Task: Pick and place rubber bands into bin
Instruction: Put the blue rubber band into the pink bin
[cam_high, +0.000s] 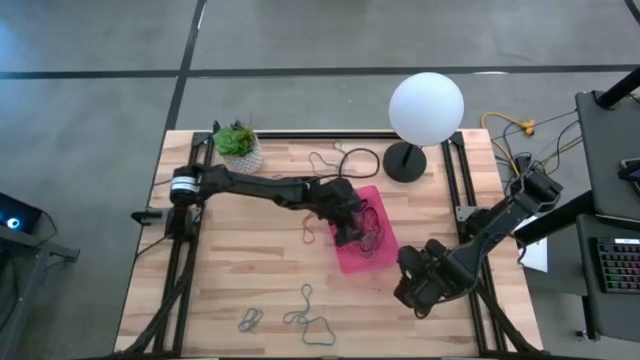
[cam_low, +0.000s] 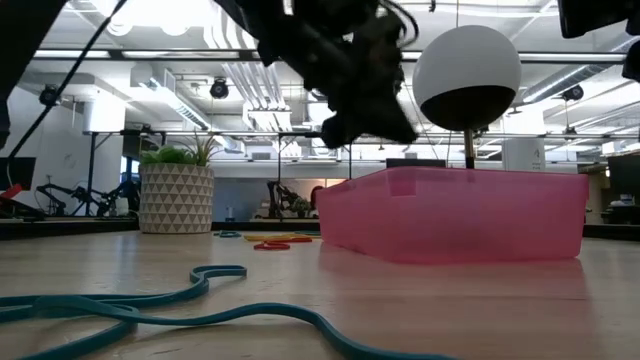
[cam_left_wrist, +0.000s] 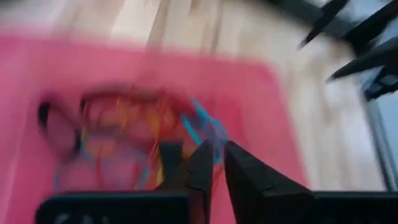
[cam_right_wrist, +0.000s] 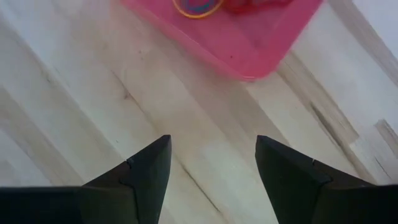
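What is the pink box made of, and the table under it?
The pink bin looks like smooth plastic, slightly see-through: in the low view light passes through its walls, and its corners are rounded. The table looks like pale wood, probably planks joined together: you can see long grain lines and seams. Its finish seems matte.

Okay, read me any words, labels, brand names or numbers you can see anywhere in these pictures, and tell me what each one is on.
None can be read.
Pink bin: no label or print shows.
White pot: a triangle pattern only, no text.
Globe lamp: plain.
Keyboard beside the table: key markings too small to read.
Pale marks at the base of the left end effector in its wrist view: too blurred to read.
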